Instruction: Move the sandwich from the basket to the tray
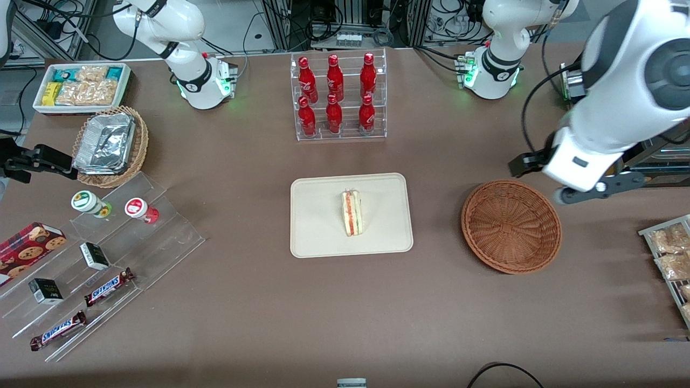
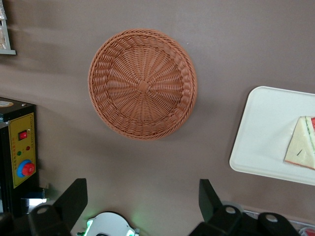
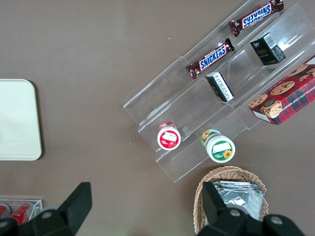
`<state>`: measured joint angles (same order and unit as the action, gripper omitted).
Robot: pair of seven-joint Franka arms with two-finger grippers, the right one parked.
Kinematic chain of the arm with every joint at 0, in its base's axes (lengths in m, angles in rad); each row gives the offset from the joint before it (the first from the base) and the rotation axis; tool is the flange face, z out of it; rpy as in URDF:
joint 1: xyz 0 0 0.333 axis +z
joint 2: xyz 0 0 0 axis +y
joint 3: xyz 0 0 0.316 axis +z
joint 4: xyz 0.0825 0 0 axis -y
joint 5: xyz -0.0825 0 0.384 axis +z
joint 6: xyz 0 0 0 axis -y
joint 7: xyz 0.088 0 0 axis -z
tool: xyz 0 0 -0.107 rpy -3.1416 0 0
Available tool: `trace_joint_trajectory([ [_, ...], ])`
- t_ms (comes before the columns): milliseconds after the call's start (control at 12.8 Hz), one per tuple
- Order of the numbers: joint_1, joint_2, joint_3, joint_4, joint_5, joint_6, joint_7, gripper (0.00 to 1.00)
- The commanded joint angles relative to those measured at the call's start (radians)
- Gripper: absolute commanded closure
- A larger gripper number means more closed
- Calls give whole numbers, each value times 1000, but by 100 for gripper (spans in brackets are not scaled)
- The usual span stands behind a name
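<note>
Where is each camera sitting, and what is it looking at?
Front view: high above the table edge, looking down at the sandwich on the tray, the empty basket and both arms.
Left wrist view: on the working arm, looking straight down at the basket; its open hand shows, holding nothing.
Right wrist view: on the parked arm, looking down at the Snickers bars.
Shared: the front and left wrist views both show basket, tray and sandwich.

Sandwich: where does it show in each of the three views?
Front view: sandwich lies mid-tray, basket empty beside it.
Left wrist view: sandwich at the frame edge, on the tray; open gripper high near the basket.
Right wrist view: sandwich not visible.
Shared landmark: the tray.
</note>
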<state>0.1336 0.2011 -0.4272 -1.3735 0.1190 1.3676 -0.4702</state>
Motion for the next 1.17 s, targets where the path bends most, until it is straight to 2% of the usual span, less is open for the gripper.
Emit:
trace_joint_trajectory([
  [0,-5,-83,68,-61,-32,-18,102,0],
  [313,-77,-115,220,-62,-74,-28,203,0],
  [548,-143,-135,315,-62,-74,-48,274,0],
  [704,-205,-149,410,-61,-74,-58,310,0],
  [783,-216,-158,433,-59,-74,-61,330,0],
  [1096,-207,-166,427,-23,-73,-61,340,0],
])
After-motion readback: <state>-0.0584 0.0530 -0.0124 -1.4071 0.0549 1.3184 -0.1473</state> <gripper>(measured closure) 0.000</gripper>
